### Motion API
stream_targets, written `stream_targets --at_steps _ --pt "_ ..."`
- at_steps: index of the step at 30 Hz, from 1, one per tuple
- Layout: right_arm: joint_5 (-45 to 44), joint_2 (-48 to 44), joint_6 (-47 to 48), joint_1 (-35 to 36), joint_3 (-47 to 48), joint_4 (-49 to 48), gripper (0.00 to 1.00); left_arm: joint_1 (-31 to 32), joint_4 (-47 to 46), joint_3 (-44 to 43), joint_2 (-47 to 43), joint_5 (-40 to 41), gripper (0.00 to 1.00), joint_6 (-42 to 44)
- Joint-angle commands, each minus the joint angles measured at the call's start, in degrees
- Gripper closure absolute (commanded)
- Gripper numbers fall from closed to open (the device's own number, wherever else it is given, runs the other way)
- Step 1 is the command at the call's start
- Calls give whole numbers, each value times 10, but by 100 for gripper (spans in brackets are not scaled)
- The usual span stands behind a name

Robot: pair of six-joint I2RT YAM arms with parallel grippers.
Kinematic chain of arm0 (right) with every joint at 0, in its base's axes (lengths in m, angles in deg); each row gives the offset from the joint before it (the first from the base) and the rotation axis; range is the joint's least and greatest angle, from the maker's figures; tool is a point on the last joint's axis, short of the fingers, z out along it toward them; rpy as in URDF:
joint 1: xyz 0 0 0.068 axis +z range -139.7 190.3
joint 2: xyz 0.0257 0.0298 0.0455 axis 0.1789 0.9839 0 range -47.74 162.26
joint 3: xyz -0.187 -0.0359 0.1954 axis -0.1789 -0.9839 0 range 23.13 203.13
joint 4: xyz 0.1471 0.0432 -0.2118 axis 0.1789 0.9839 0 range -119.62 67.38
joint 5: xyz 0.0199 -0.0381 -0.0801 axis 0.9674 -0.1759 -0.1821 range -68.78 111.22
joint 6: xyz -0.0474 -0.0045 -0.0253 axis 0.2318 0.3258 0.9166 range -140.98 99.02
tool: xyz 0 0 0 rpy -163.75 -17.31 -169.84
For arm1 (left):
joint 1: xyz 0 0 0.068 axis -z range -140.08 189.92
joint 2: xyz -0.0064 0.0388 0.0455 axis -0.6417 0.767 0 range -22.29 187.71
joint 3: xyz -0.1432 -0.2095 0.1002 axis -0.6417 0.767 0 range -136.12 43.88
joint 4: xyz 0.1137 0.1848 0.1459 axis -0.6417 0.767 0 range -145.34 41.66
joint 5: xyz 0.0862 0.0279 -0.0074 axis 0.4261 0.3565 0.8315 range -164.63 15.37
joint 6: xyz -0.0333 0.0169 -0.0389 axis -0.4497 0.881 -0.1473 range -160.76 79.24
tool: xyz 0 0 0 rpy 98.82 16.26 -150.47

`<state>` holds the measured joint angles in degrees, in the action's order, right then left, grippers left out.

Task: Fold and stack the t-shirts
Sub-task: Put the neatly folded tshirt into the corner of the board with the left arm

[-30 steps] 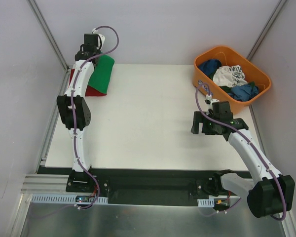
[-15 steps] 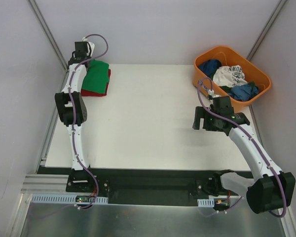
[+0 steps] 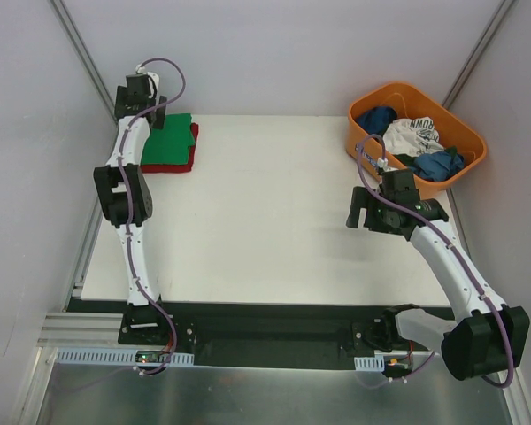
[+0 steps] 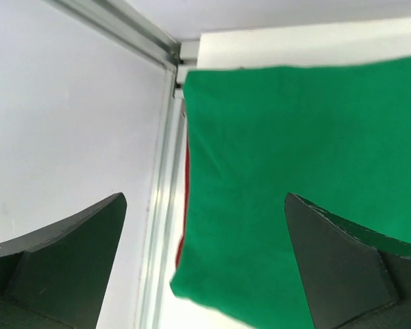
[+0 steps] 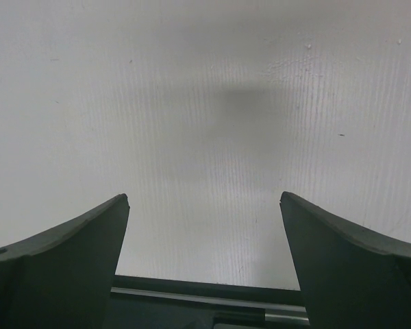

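Figure. The stack at the moment of release. The green t-shirt (image 3: 170,142), folded into a flat rectangle, lies on the dark red t-shirt (image 3: 168,167) at the far-left corner of the counter (image 3: 265,221). The red one shows only as a narrow border along the near and right edges of the green one. In the left wrist view it is a thin sliver at the green shirt's left edge, beside the frame rail.

What has just changed: one second ago the green shirt stood raised and slanted over the red one, pinched in the left gripper (image 4: 204,200). Half a second ago it was coming down, still pinched. Now it rests flat, and the left gripper stands released, jaws wide with no cloth between them, drawn back over the far-left edge of the stack. The fingers appear clear of the fabric.

The right gripper (image 5: 204,199) is likewise released and grasps nothing. It hovers over bare counter near the orange basket (image 3: 398,86), much as it did a second ago. The basket holds blue garments (image 3: 438,164) and a white printed garment (image 3: 411,135), well apart from the stack.

Reading: the placing step appears finished, with both shirts folded and one on the other. Judged from this layout, the task is not yet near its end. What seems to remain is withdrawing the left arm without dragging the top layer, then folding and stacking the shirts still in the basket.
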<state>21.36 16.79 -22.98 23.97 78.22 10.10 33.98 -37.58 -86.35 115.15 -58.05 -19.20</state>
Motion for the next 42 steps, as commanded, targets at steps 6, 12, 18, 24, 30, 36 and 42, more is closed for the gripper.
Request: stream_targets --at_steps 6,12,18,24,30,36,42 --pt "4 -20 -10 -2 -4 -42 3 44 -11 206 -253 -80 1 -141" --pt "6 -42 -25 -1 -31 -78 3 56 -7 317 -351 -210 1 -296" --pt "-57 -63 -38 16 -62 -111 3 138 -9 475 -472 -131 1 -358" --pt "-95 -44 -42 31 -83 -136 3 260 -55 648 -571 -80 1 -404" --pt "-90 -10 -36 36 -96 -154 3 324 -116 807 -654 -50 1 -458" --pt "-95 -34 -38 40 -149 -213 3 330 -164 930 -748 -52 1 -499" --pt "-145 -59 -13 79 -180 -259 3 330 -177 950 -774 -41 1 -502"
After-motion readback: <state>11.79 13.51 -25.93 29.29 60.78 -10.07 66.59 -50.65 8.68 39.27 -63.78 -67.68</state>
